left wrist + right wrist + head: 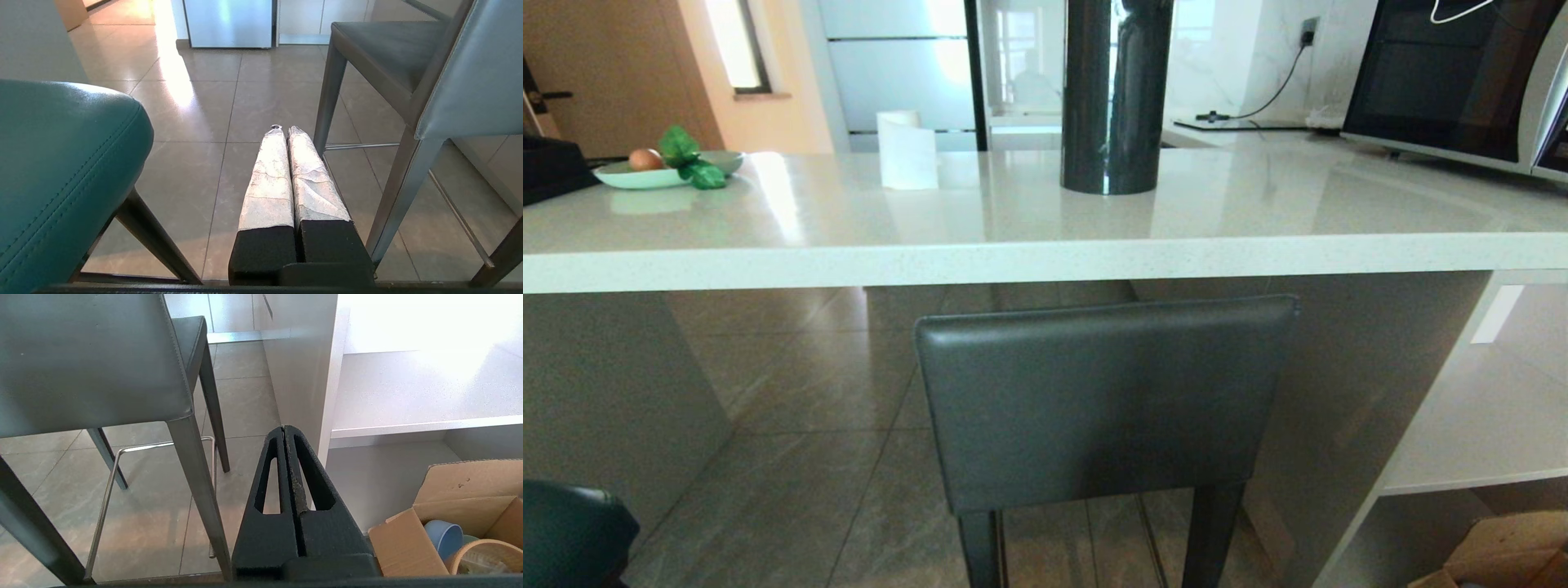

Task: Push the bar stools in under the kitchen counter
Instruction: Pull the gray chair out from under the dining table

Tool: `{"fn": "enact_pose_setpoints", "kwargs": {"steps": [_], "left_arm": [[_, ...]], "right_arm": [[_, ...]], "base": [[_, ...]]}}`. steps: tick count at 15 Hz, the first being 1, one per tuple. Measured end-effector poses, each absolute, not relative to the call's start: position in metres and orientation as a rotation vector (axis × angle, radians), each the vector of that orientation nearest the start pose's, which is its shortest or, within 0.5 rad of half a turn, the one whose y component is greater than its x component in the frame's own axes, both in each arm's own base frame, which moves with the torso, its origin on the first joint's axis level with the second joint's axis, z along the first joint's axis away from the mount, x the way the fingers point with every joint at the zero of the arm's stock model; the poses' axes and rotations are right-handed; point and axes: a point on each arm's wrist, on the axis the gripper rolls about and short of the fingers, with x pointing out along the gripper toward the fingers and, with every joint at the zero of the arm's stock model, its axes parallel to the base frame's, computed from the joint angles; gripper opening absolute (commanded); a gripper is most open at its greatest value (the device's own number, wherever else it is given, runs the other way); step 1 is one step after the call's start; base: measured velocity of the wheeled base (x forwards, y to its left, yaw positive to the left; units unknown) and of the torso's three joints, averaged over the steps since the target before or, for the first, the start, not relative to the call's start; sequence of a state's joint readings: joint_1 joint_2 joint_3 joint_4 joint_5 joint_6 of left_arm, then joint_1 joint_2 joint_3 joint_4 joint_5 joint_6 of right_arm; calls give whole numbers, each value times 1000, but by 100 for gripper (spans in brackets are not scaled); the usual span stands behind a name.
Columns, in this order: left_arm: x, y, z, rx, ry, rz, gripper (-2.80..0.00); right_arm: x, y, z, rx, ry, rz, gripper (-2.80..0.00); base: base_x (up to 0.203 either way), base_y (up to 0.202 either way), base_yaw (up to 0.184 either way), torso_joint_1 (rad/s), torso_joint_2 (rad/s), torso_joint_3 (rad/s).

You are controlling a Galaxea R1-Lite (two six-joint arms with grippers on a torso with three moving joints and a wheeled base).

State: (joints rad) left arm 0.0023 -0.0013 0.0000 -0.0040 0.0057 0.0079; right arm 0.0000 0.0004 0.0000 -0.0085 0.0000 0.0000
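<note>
A dark grey bar stool (1107, 400) with a rectangular back stands straight ahead, its back just below the front edge of the white speckled kitchen counter (1045, 261). It also shows as a grey stool (449, 77) in the left wrist view and a grey stool (90, 359) in the right wrist view. The teal stool (568, 531) sits at the lower left; its teal seat (61, 171) fills one side of the left wrist view. My left gripper (284, 130) hangs shut between the two stools, holding nothing. My right gripper (284, 428) is shut and empty beside the grey stool's leg (200, 490).
On the counter stand a dark cylinder (1115, 98), a white paper roll (907, 151), a plate with an egg and leaves (666, 167) and a microwave (1454, 73). White shelves (1478, 425) adjoin the counter on the right, with a cardboard box of bowls (457, 526) below.
</note>
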Motion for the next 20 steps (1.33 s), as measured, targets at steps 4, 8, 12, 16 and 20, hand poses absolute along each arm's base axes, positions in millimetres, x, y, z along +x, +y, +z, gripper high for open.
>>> {"fn": "enact_pose_setpoints", "kwargs": {"steps": [4, 8, 12, 16, 20], "left_arm": [[-23, 0, 75, -7, 5, 11, -280], [-24, 0, 78, 11, -1, 13, -280], [-22, -1, 118, -10, -32, -36, -280], [13, -2, 160, -33, -5, -107, -280], [77, -7, 182, -82, 47, -168, -280]], "right_arm": [[-23, 0, 76, 0, -8, -2, -280], [-27, 0, 93, 0, -46, 2, -280], [-19, 1, 134, 20, -33, 72, -280], [17, 4, 166, 33, 2, 183, -280], [69, 9, 180, 64, 75, 272, -280]], "base": [[0, 0, 0, 0, 0, 0], [0, 0, 0, 0, 0, 0], [0, 0, 0, 0, 0, 0], [0, 0, 0, 0, 0, 0], [0, 0, 0, 0, 0, 0]]}}
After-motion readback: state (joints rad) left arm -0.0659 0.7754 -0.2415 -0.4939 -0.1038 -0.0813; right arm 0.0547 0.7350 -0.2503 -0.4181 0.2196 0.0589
